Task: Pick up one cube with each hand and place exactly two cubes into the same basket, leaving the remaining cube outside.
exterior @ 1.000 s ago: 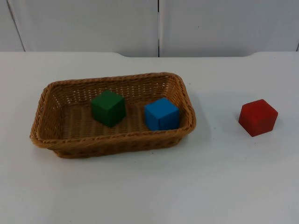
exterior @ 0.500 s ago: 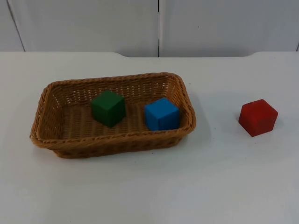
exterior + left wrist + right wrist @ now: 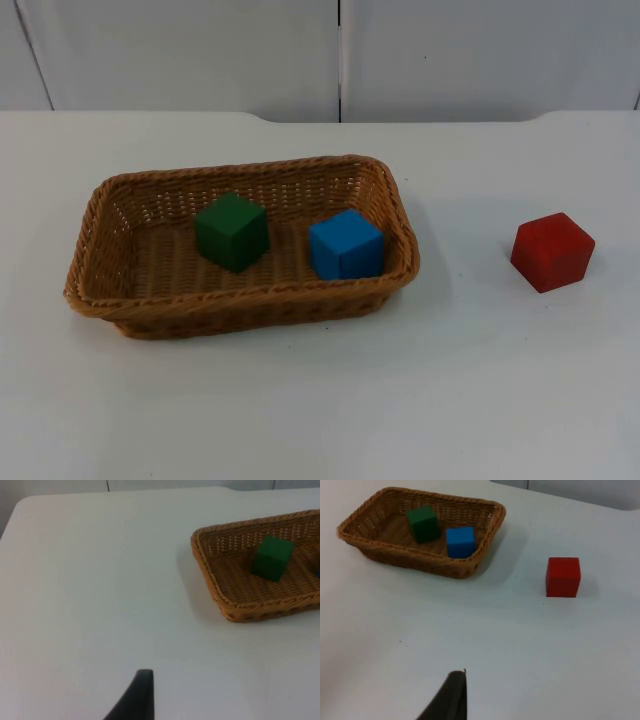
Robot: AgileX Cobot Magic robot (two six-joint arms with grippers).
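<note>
Nothing has moved since the earlier frames; basket, cubes and table lie just as they did. Seen from the top, the wicker basket (image 3: 395, 215) sits on the white table (image 3: 300, 400) at about 9 o'clock from centre; inside it the green cube (image 3: 231, 231) rests at the middle of the floor and the blue cube (image 3: 346, 244) lies at 3 o'clock from it, close to the basket's end wall, the two apart; the red cube (image 3: 552, 251) stands outside on the bare table, well apart from the basket at its 3 o'clock. Left gripper (image 3: 135, 700) hangs over open table, the basket's end and green cube ahead of it; right gripper (image 3: 447, 697) hangs over open table with basket and red cube both beyond it; one fingertip shows for each, so I cannot tell whether either pair of jaws is apart or together; both arms wait.
</note>
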